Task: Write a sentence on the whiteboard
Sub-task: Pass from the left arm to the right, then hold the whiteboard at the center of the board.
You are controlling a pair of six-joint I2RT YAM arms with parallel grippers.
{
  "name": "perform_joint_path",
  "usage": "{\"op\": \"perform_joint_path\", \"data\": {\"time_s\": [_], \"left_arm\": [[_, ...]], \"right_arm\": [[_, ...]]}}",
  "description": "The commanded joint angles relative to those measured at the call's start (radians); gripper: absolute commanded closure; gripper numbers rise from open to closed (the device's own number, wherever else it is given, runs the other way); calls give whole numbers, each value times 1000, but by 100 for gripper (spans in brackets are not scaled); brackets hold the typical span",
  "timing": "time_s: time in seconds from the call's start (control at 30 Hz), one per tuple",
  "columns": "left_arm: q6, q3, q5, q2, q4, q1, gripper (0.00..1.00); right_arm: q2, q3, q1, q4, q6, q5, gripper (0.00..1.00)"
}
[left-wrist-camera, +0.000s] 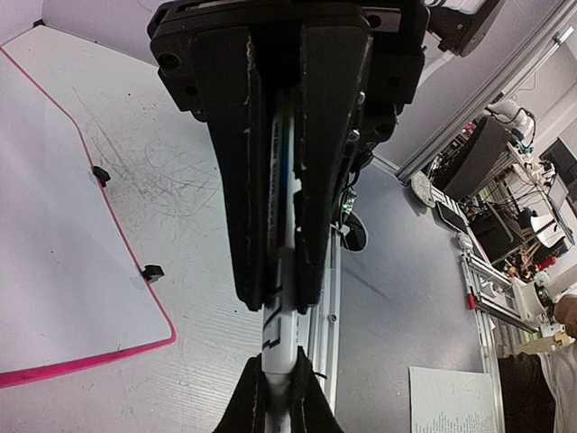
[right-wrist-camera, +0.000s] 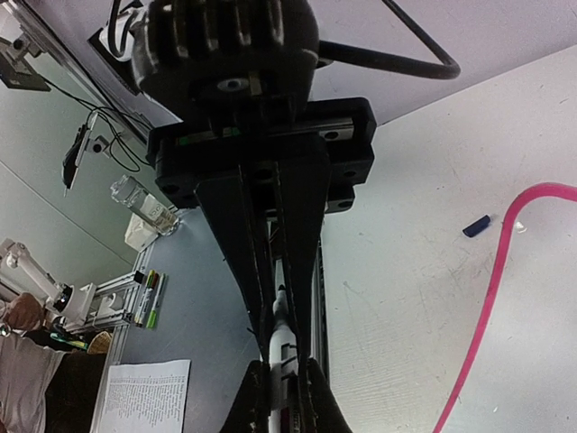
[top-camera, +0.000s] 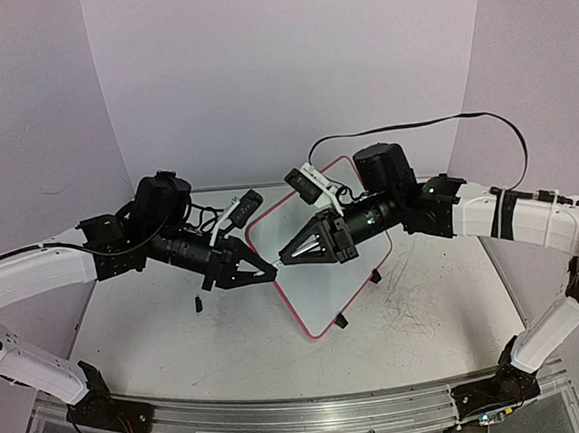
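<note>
two robot arms reach in from either side and meet tip to tip over the middle of a pale tabletop (top-camera: pixel 160 357). the left hand (top-camera: pixel 264 272) and the right hand (top-camera: pixel 288 257) point at each other, almost touching. between them they hold a slim white marker (left-wrist-camera: pixel 278 338). in the left wrist view its barrel runs down the gap between the left hand's black fingers (left-wrist-camera: pixel 239 180), which are clamped on it, and its far end sits pinched in the right hand's fingertips at the bottom edge. the right wrist view shows the same from the other side: the right hand is shut on the marker, with the left hand's tips gripping the other end. the whiteboard (top-camera: pixel 326 294) sits tilted up on the tabletop below them, turned like a diamond, with a thin red-pink rim (left-wrist-camera: pixel 108 356) and small black feet (top-camera: pixel 341 321). the meeting point of the hands hangs just above the board's left edge. the right hand is over the white surface and the left hand is mostly off to the board's left side. a small dark piece (top-camera: pixel 195 304) lies on the tabletop left of the board, and faint scribble marks (top-camera: pixel 407 308) stain the tabletop on its right.
</note>
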Motion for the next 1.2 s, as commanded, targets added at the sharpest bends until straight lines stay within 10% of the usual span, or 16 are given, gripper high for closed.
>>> {"op": "perform_joint_path", "data": {"time_s": [0.0,0.2,0.57,0.8,1.17], "left_arm": [[-1,58,-41,-9,20,1,87],[-63,15,-222,-81,22,2,28],[-332,-51,-687,-82,52,10,8],[-410,-116,-712,-13,174,10,10],[-427,-217,-723,95,397,11,34]], "right_arm": [[-28,26,4,6,-13,124,100],[-165,-105,-53,16,-3,383,100],[-538,-315,-104,-117,73,975,100],[-595,-376,-104,-94,143,1214,100],[-500,-351,-104,103,52,1008,100]]}}
